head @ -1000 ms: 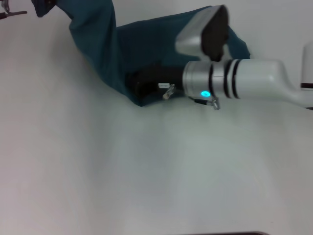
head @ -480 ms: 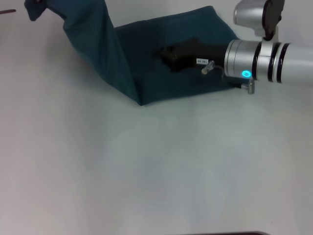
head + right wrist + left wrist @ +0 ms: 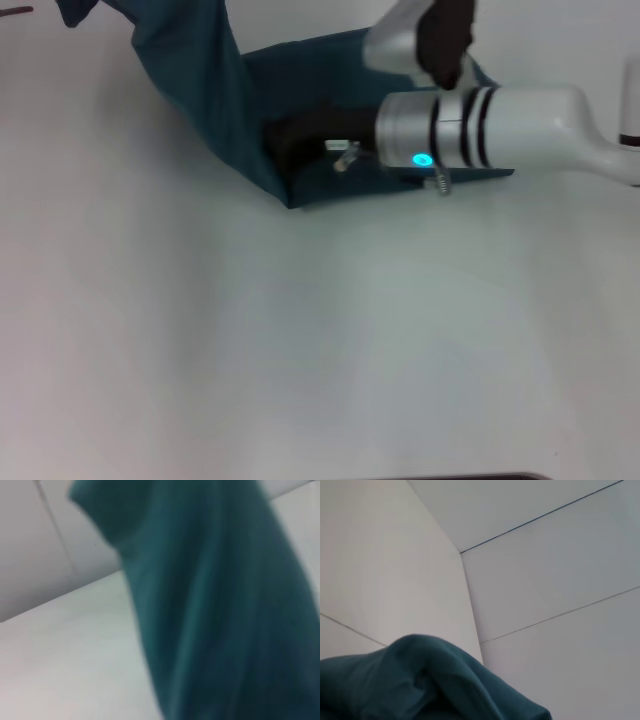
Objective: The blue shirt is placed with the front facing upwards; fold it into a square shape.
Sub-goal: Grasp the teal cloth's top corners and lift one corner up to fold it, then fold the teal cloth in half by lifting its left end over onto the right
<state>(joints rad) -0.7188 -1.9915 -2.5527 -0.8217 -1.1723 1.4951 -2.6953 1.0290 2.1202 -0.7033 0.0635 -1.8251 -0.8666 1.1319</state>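
The blue shirt lies at the far side of the white table. Its left part is pulled up off the table in a taut band that runs to the top left corner. My left gripper is past that corner; bunched shirt cloth fills the near part of the left wrist view, held up. My right gripper is black and rests low on the shirt, right beside the near left fold corner. The right wrist view shows shirt cloth close up. The lettering and the neck tag are hidden.
The right arm's silver forearm, with a lit blue ring light, reaches in from the right over the shirt's near edge. A thin dark part of the left arm shows at the far left edge. White wall panels show behind the table.
Half a second ago my right gripper was pulled back to the right over the shirt's middle. Now it is again at the near left fold, as it was a second ago. The raised band holds.
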